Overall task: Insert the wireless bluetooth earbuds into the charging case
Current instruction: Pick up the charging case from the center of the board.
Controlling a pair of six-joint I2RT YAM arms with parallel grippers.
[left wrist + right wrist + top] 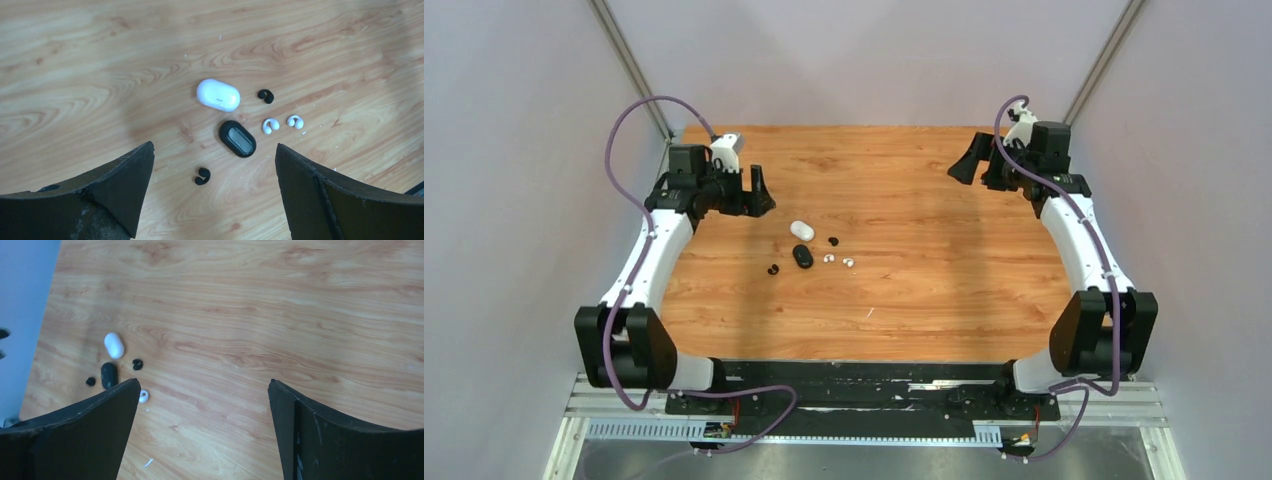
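I am holding my left claw (212, 155) wide open and empty over the far left of the surface (75, 75). My right claw (204, 385) is hanging just as open and empty at the far right. Mid-surface, one black earbud (202, 175) is lying left of the black charging case (237, 138). Another black earbud (266, 96) is lying right of the white charging case (218, 94). Two white earbuds (270, 125) are lying right of the black charging case.

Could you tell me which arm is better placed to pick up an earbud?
Likely the left: the left gripper hangs open beside the earbuds and cases, all in its wrist view. The right gripper, also open, is far across the table.
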